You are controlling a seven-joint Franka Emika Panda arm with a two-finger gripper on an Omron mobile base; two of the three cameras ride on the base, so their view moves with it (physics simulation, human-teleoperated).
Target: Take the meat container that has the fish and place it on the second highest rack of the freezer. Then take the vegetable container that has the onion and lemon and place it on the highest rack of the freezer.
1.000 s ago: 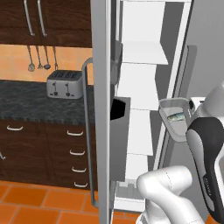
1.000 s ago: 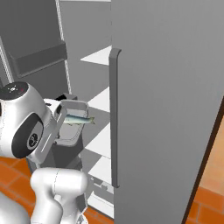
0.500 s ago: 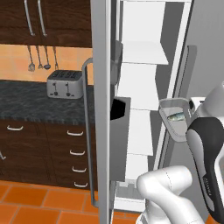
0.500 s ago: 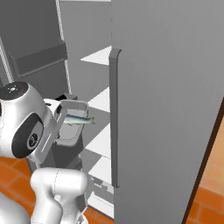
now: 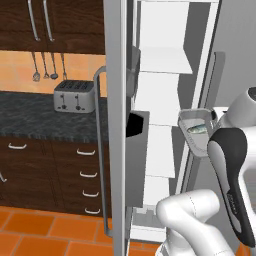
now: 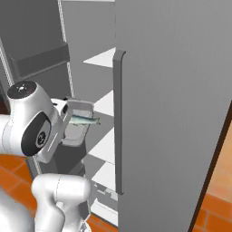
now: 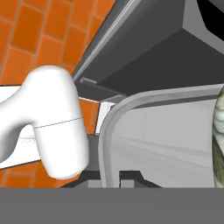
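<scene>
I had the tray (image 5: 196, 131) up in the air in front of the open freezer (image 5: 165, 90), level with its middle shelves and just outside them, tilted so its open face leaned toward the compartment. The fish (image 5: 199, 130) lay inside it; in the right base view it stuck out past the rim toward the shelves (image 6: 105, 105). From the hand view the rim (image 7: 109, 131) curved close past the camera, with the fish at the far right edge.

My gripper was together, clamped on the tray's rim at the end nearest my wrist. The fingertips themselves showed at the bottom of the hand view, one on each side of the tray wall.

Handling, as I judged it:
- Tray: see-through plastic or glass, stiff, light. A rim pinch at one end leaves the far end free to sag or swing.
- Fish: loose, smooth, likely slippery. With the tray tilted like this it could slide out over the low wall.
- Levelling the tray before going in looked wise.

Target was the second rack from the top. The door (image 5: 116, 125) stood open on the left, a toaster (image 5: 75, 96) on the table beyond it. Tray not yet on any rack.
</scene>
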